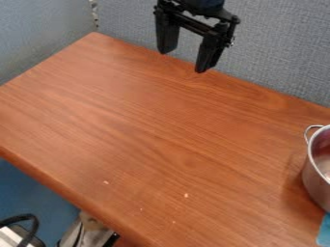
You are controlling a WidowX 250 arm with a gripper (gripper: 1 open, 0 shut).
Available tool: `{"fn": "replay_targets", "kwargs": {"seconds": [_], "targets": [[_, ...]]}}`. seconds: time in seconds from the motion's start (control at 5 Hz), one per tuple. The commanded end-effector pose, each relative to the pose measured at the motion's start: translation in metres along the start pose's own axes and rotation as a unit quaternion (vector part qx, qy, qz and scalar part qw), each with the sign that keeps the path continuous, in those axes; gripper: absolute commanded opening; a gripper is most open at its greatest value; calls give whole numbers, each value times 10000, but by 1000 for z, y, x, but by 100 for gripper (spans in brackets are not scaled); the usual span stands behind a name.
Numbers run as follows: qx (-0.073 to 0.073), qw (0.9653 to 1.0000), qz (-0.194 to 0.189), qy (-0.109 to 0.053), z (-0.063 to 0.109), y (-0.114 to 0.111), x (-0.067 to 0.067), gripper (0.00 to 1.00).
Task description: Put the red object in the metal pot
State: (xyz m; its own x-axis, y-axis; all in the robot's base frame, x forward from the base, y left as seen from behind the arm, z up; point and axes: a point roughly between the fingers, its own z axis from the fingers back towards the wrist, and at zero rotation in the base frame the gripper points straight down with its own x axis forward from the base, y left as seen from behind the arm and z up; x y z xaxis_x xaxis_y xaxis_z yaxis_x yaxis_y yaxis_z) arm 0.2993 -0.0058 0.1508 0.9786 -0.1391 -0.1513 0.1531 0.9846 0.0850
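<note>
Your gripper (184, 60) is open, nothing between its fingers; verify the red object's position before descending, then approach squarely, clearing the metal pot's rim (311, 151).

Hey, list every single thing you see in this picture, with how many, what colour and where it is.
table: one, brown wood, across the middle
metal pot: one, silver-grey with a side handle, right edge, partly cut off
something inside the pot: reddish, only a sliver visible, cannot tell what
blue item: one, light blue, bottom right corner, cut off
partition wall: grey, behind the table
cables and fittings: several, black and whitish, bottom left
gripper: one, black, open, top centre, above the table's far edge
</note>
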Motion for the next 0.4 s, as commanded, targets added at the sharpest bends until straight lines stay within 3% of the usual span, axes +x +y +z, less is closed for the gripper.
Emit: {"fn": "replay_targets", "kwargs": {"seconds": [0.0,0.2], "targets": [[141,9996,-90,-226,2,4,5,100],[-50,9995,153,-256,-3,-5,6,100]]}}
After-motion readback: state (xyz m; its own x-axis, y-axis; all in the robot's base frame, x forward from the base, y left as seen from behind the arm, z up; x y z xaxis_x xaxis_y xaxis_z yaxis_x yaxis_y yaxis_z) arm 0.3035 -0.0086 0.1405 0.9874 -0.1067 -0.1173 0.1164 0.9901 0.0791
